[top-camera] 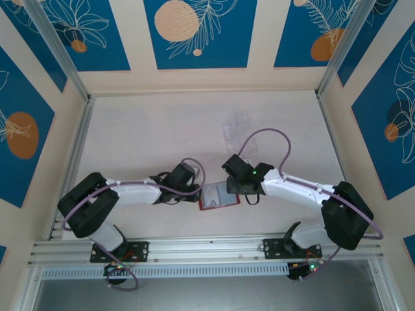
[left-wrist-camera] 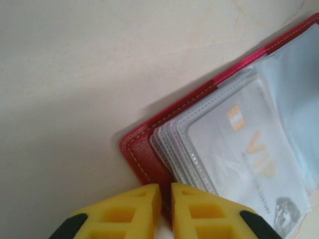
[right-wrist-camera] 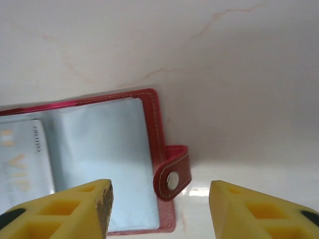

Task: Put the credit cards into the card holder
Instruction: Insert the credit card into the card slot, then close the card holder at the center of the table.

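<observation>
Yellow fingers of the left gripper [left-wrist-camera: 165, 189] stand narrow, with a slim gap between them. They seem to pinch the red cover at the 9 o'clock edge of the card holder [left-wrist-camera: 144, 157], though the contact itself is hidden under the pads. The holder lies open and flat, its clear sleeves fanned out. One pale card marked VIP [left-wrist-camera: 249, 149] sits inside a sleeve.

At the holder's 3 o'clock side the right gripper [right-wrist-camera: 160, 186] hovers with its fingers wide and nothing between them, just above the snap tab [right-wrist-camera: 173, 177].

The step in hand looks like a two-handed hold on the card holder: the left gripper is at one edge and the right is closing in on the other. The next move would call for a careful edge grip on the holder's 3 o'clock side. It would need the right fingers to close there while the left arm pins the cover.

From above, the holder rests toward 6 o'clock on the pale, faintly veined table [top-camera: 149, 129]. A clear plastic tray [top-camera: 237, 128] lies near its 12 o'clock; whether it holds any cards cannot be told. Cream walls with blue floral panels [top-camera: 194, 32] enclose the table, and an aluminium rail [top-camera: 207, 246] runs along the near edge.
</observation>
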### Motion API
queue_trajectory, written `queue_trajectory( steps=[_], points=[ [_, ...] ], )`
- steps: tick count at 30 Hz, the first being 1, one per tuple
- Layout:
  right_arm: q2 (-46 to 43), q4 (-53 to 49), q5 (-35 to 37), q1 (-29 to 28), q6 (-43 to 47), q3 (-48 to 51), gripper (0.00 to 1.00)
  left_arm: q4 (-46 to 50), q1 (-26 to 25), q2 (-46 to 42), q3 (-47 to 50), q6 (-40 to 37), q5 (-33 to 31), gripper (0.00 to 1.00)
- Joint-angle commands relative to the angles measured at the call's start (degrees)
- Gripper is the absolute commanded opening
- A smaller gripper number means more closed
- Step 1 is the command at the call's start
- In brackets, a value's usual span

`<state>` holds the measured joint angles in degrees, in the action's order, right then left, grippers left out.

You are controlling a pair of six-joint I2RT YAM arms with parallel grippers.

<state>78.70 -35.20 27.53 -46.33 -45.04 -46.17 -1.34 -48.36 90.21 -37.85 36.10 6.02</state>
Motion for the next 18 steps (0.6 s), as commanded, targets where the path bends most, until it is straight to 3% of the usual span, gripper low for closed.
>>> queue_trajectory(
  steps=[1, 4, 6, 13, 18],
  points=[
    [2.8, -2.0, 3.1, 0.1, 1.3, -1.7, 0.55, 2.7, -0.7, 3.9, 0.2, 0.4, 0.1, 0.15],
    [5.3, -1.2, 3.7, 0.4, 1.6, -2.3, 0.52, 2.5, -0.7, 4.0, 0.0, 0.7, 0.4, 0.15],
    [6.3, -1.3, 4.0, 0.4, 1.9, -2.7, 0.45, 2.8, -0.7, 3.8, -0.2, 0.6, 0.3, 0.15],
    [3.8, -3.1, 5.7, 0.5, 2.6, -3.1, 0.06, 3.2, -1.3, 4.0, -1.4, -0.7, 0.7, 0.15],
    [-1.2, -3.2, 3.1, 1.0, 5.0, -4.1, 0.0, 3.1, -2.7, 6.0, -4.4, -0.4, 1.2, 0.15]
  ],
)
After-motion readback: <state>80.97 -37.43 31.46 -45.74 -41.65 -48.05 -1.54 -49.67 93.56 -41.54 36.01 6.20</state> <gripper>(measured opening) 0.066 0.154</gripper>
